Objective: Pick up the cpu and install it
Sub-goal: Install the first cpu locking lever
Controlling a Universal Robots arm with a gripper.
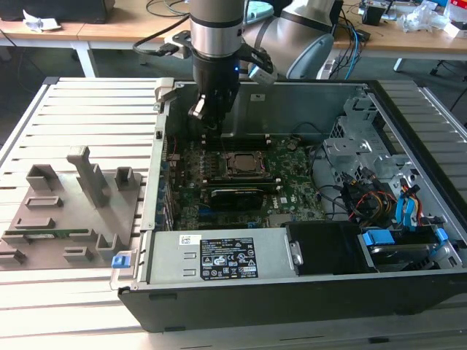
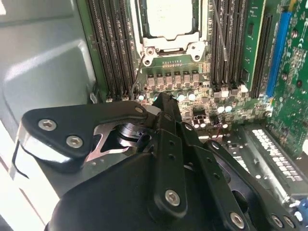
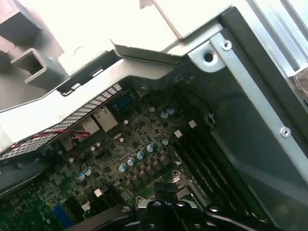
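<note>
Black fingers [image 2: 161, 103] are pressing together, holding nothing, pointing straight down inside the computer case [image 1: 408, 292]. Just beyond them the cpu [image 2: 168, 18] is sitting in its socket [image 1: 241, 165].

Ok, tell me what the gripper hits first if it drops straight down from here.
Probably the motherboard beside the socket, near the memory slots. The gripper hangs over that strip; the cpu sits off to one side. Depth is unclear.

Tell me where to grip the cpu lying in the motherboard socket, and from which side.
Probably straight from above, on two opposite edges: the cpu lies flat inside the socket frame, with memory slots close on both sides.
</note>
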